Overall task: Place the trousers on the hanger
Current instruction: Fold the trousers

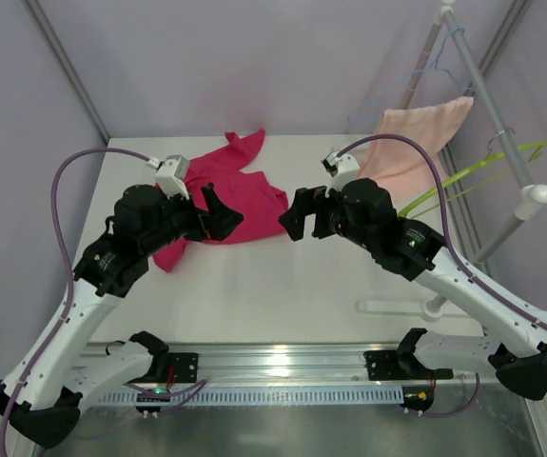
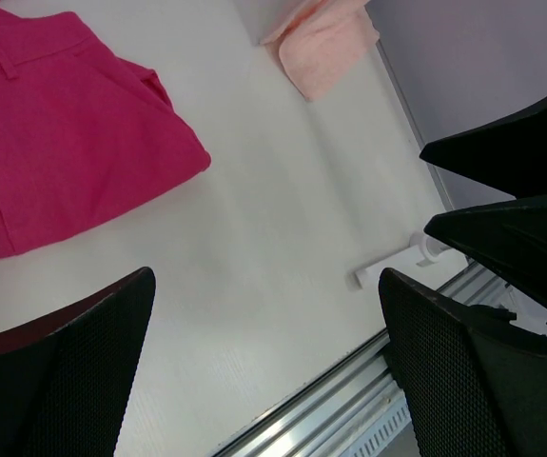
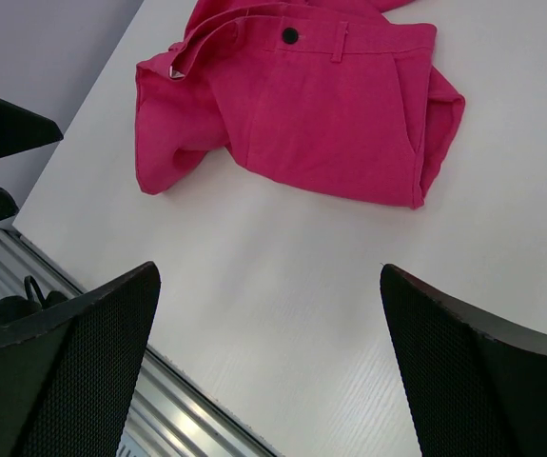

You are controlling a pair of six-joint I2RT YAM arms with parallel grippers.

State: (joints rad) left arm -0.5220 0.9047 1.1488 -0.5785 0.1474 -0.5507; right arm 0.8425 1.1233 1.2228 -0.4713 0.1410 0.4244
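1. Trousers (image 1: 254,195): left of centre in the top view, on the table (image 1: 283,286). They lie folded and rumpled in one flat heap with one leg trailing toward the top of the frame. The waistband and its dark button (image 3: 291,35) face up in the right wrist view. Nothing grips them. Lying loose like this, they probably need a hold at two points so the legs can be draped evenly.

2. Hanger (image 1: 525,149): far right of the top view, off the table. It is slung on the rack (image 1: 501,124) and slants down to the left. It carries nothing, so the task looks unstarted.

3. Left gripper (image 1: 218,215): centre left, over the near edge of the trousers. The fingers are spread wide and grasp nothing.

4. Right gripper (image 1: 292,221): centre, just right of the cloth and facing the left one. The fingers are likewise released and empty. The pair appear to bracket the heap's lower right corner, likely for a two-handed pick-up.

5. Towel (image 1: 416,143): upper right, draped from the rack and touching the table's far corner. It plays no part in the task.

6. Blue hanger (image 1: 416,81): above the towel on the same rack, a likely decoy.
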